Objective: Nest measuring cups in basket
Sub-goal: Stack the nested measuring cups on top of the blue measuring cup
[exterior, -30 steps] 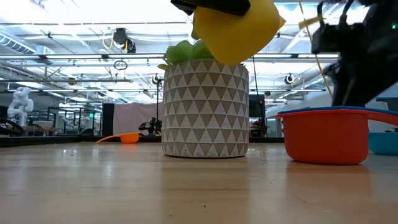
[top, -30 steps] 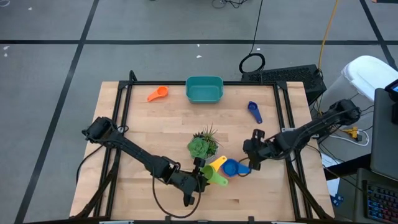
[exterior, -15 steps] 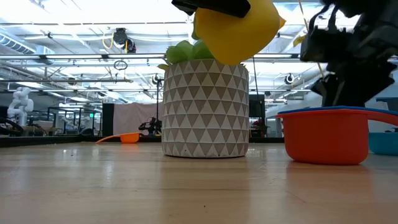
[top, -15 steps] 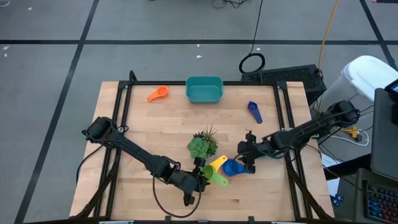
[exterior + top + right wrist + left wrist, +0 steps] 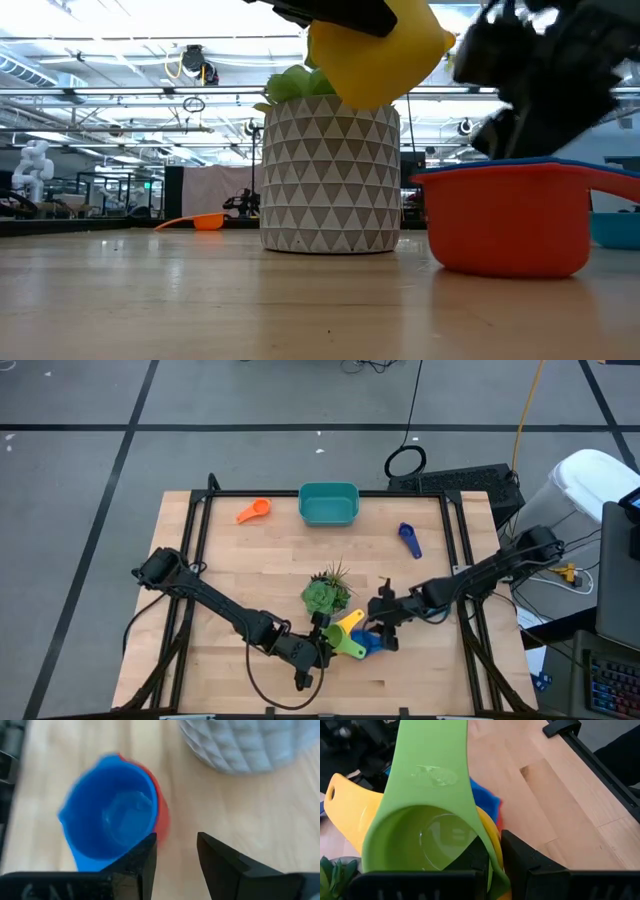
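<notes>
1. the left gripper [image 5: 492, 862] has its fingers [image 5: 520, 860] clamped on the rim of a green cup [image 5: 425, 820] that sits inside a yellow cup [image 5: 345, 810]; both hang above the surface [image 5: 250, 560], just in front of the plant [image 5: 325, 595].
2. the right gripper [image 5: 175, 852] has its fingers [image 5: 220, 855] apart, one at the rim of a blue cup [image 5: 112, 820] nested in a red cup [image 5: 505, 215] that stands on the surface beside the plant pot [image 5: 330, 175].
3. an orange cup [image 5: 253, 511] lies near the far edge, left of the basket [image 5: 328, 503].
4. a dark blue cup [image 5: 408, 538] lies well to the right of the basket.
5. the basket stands at the middle of the far edge, with no cup in it.
</notes>
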{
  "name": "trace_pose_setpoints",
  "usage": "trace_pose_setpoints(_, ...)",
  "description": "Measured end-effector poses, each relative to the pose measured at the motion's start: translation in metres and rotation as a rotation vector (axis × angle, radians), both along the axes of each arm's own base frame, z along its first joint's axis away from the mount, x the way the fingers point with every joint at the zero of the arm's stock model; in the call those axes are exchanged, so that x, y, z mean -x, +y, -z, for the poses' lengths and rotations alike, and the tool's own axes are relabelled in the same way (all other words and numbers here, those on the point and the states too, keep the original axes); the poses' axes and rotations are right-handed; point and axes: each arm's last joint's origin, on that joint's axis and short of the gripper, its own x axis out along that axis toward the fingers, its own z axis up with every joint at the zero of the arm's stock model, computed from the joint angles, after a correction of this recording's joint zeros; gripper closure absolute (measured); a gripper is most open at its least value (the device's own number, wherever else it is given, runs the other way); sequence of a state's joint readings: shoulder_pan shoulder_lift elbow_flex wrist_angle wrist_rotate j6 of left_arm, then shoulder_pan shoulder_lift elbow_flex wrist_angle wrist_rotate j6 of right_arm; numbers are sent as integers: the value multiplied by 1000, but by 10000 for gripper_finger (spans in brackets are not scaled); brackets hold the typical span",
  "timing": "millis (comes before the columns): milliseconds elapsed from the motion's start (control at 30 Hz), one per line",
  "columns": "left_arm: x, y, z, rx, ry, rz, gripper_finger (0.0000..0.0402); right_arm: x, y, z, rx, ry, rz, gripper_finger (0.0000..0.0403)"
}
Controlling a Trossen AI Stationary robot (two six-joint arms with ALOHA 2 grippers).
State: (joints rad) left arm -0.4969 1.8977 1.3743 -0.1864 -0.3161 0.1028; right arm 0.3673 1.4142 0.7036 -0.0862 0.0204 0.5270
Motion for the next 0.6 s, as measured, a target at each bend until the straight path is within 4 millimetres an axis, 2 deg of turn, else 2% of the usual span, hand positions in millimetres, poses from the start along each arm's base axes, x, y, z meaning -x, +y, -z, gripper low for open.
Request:
trace_pose_setpoints(167,-1,1,0,1,-1,-4,365,-14,15,-12,-9,-65,-47,271)
trace_pose_setpoints(300,-3,4,-1,6,-11,-11,365,-17,18,-17,22,-95,-46,271)
trace_pose_setpoints(433,-6,3,-5,34,-64,-13,365,-7,12,-27,83,-81,-9,271)
trace_pose_setpoints(600,-10,2,-11,68,-121,-11,365,19,-3,-47,169,-37,83,271)
